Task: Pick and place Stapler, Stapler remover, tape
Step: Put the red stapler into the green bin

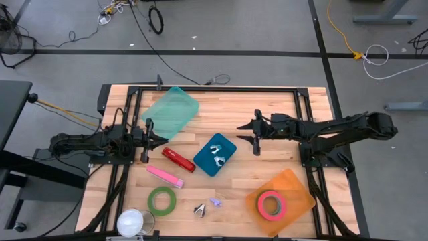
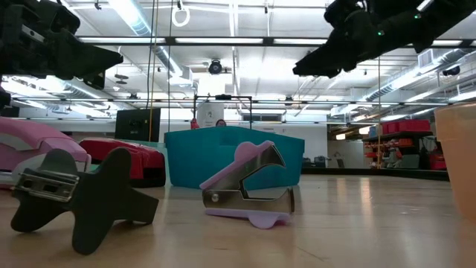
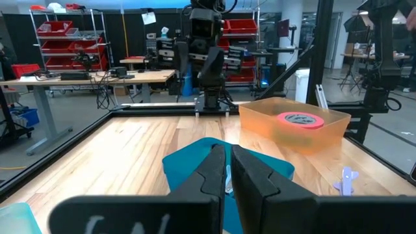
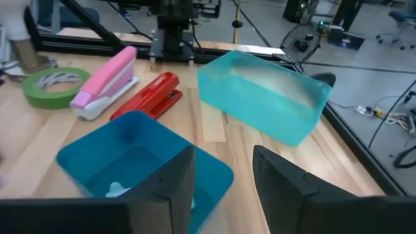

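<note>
Beside the blue bin (image 1: pixel 215 154), nothing held: left gripper (image 1: pixel 155 140) pinched shut, right gripper (image 1: pixel 245 133) partly open. Probably drawing the right arm back; next, retreat from the blue bin.

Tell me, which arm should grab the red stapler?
Probably the left. Its gripper hovers just beside the red stapler, while the right gripper is on the blue bin's far side.
</note>
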### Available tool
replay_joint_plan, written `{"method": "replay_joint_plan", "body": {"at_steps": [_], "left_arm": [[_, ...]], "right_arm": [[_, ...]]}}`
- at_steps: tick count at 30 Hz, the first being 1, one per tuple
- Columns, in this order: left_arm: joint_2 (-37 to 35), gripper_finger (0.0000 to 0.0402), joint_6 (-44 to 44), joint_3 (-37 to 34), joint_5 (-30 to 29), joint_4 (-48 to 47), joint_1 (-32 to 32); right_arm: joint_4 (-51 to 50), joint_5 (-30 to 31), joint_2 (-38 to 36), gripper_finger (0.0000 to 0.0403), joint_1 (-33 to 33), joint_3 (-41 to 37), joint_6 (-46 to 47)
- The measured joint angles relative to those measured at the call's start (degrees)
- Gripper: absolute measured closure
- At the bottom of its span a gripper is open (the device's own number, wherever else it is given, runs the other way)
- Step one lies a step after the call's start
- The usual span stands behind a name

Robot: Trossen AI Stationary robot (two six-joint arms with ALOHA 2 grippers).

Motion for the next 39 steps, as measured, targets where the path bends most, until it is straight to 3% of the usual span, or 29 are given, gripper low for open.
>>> {"method": "replay_joint_plan", "body": {"at_steps": [11, 26, 39], "left_arm": [[0.0, 0.0372, 0.0, 0.0, 0.0, 0.0, 0.0], [0.0, 0.0372, 0.0, 0.0, 0.0, 0.0, 0.0], [0.0, 0.0372, 0.0, 0.0, 0.0, 0.0, 0.0]], "right_arm": [[-0.1, -1.0, -6.0, 0.0247, 3.9, -9.0, 11.6], [1.3, -7.6, -22.1, 0.0247, 11.5, -20.4, 9.8], [3.0, -7.7, -30.8, 0.0247, 13.0, -27.6, 9.7]]}}
